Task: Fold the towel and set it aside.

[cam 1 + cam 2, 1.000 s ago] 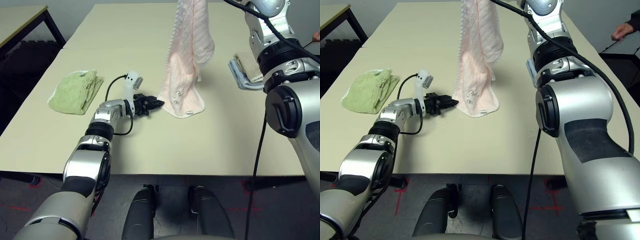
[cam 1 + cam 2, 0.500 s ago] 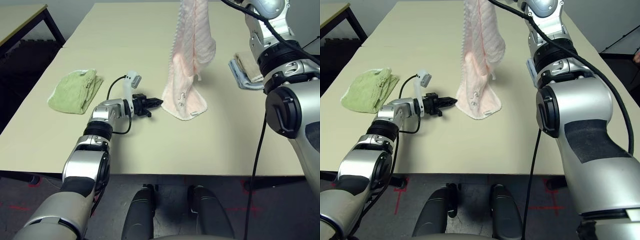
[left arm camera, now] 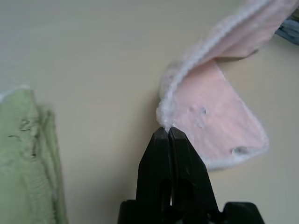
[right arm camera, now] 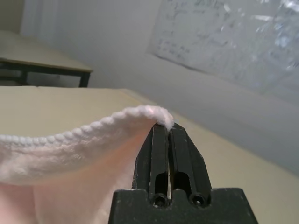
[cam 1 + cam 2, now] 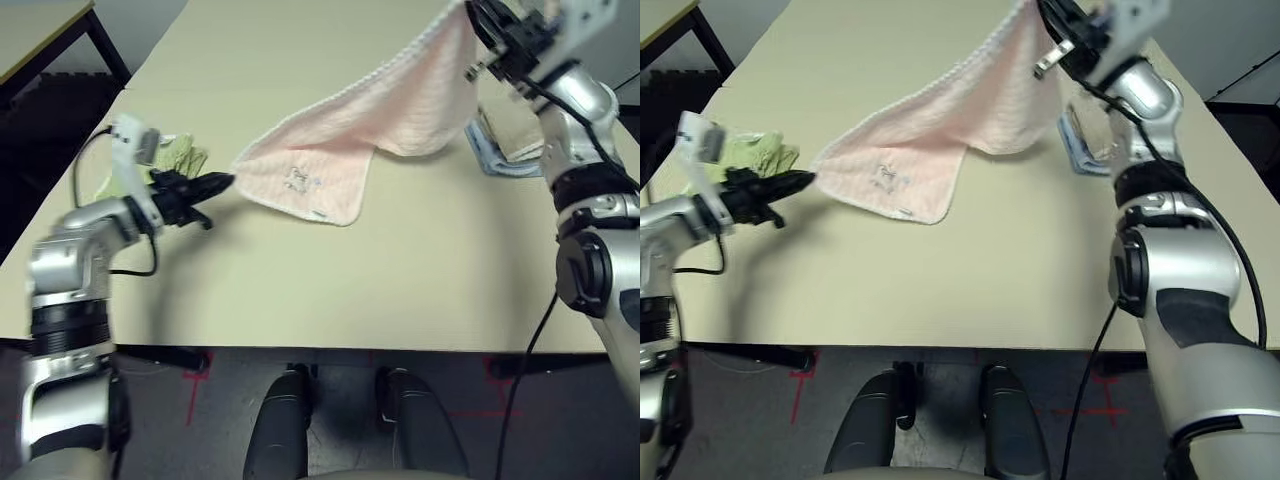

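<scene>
Head view: towel [image 5: 350,125] stretched over table [image 5: 420,270], 9 to 1 o'clock, unfolded — fold and set-aside pending.
Left wrist: left gripper [image 3: 169,132] clamped on corner.
Right wrist: right gripper [image 4: 167,128] pinching opposite corner.

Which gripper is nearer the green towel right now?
Left. The left gripper, shut on a corner of the pink towel, sits right beside the green towel. The right gripper holds the opposite corner high across the table.
</scene>
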{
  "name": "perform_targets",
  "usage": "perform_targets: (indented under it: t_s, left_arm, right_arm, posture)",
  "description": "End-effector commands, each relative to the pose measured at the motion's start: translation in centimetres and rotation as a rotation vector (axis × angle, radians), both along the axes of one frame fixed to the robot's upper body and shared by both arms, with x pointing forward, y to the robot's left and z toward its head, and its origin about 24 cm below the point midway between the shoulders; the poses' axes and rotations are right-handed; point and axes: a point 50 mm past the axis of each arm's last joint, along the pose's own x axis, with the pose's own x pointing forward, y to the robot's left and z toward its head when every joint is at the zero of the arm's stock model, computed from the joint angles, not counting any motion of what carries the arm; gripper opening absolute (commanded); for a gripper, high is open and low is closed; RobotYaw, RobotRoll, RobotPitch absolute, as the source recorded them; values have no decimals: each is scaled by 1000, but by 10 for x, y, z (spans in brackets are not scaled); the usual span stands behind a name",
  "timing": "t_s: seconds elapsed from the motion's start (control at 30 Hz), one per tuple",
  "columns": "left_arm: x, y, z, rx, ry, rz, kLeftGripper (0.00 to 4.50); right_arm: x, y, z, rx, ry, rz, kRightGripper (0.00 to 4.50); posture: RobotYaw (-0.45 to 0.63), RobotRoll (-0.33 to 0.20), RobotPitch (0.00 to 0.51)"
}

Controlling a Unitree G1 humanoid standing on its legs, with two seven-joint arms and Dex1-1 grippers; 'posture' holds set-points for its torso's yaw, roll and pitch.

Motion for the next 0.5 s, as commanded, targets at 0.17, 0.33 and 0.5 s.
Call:
perform_targets:
  t_s: [0.17,0.33,0.5]
  left_arm:
    - [-8,13,40,156,-58,42,72]
    - [-5,13,77,233,-178,53,72]
    - [2,9,104,249,-273,56,72]
  right_arm:
    - [-17,-51,-12,118,200,63,0]
    - [-19,-66,4,246,189,24,0]
    - [-17,-68,11,334,247,80,0]
  posture:
    - [27,0,209]
    - [39,0,218]
    - [43,0,231]
